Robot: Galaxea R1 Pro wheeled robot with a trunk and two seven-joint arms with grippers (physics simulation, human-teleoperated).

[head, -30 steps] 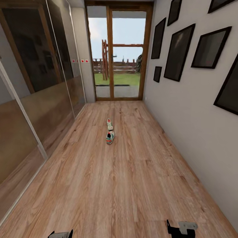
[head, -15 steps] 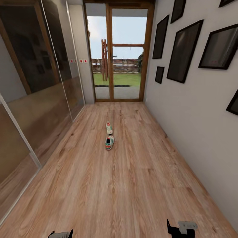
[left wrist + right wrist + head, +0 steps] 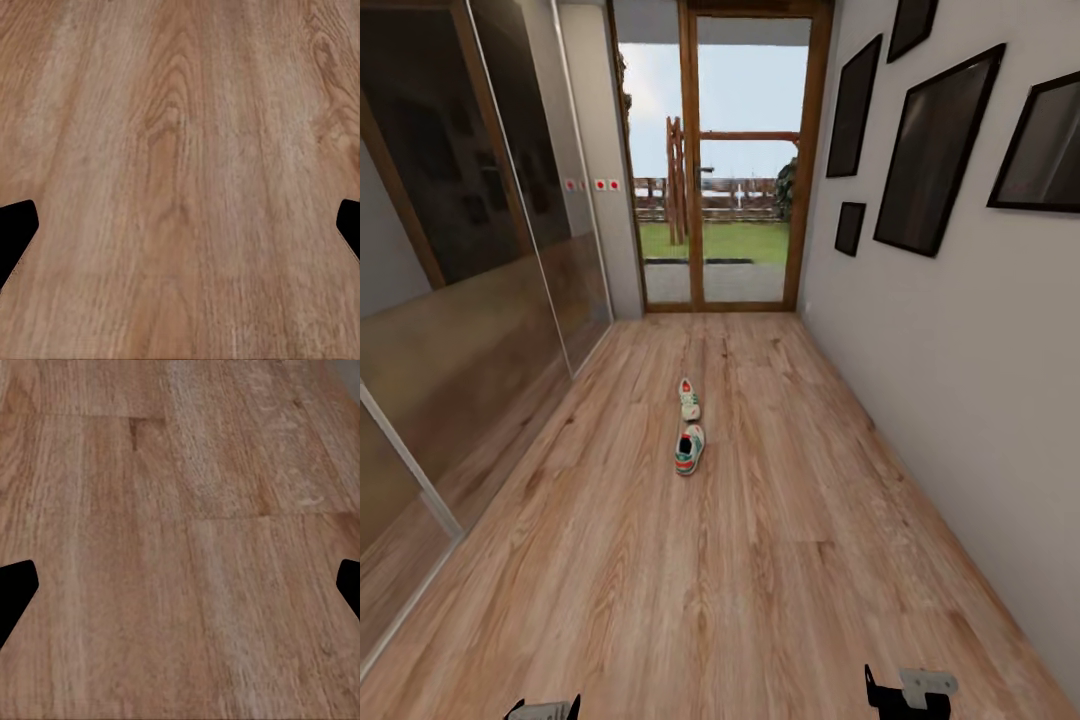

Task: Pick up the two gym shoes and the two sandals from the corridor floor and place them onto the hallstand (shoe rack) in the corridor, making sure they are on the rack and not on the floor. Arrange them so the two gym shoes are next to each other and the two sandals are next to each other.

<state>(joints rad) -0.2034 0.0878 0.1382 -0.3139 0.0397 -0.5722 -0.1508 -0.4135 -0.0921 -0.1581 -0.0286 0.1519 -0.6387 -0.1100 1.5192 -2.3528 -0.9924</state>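
Observation:
Two white gym shoes with green stripes and red-orange tabs lie one behind the other on the corridor floor (image 3: 780,560) ahead of me: the nearer shoe (image 3: 689,450) and the farther shoe (image 3: 689,399). My left gripper (image 3: 543,711) and right gripper (image 3: 907,692) just peek in at the head view's lower edge, far short of the shoes. In each wrist view the dark fingertips (image 3: 15,229) (image 3: 15,589) stand wide apart over bare planks, so both grippers are open and hold nothing. The sandals and the hallstand are out of view.
Mirrored sliding wardrobe doors (image 3: 470,250) line the left side. The white right wall (image 3: 960,380) carries black picture frames (image 3: 935,150). A wood-framed glass door (image 3: 720,170) closes the far end of the corridor. Open plank floor lies between me and the shoes.
The whole view has advanced down the corridor: the shoes sit lower and closer in the picture, and the walls have slid outward. Both grippers stay at the same place in the picture.

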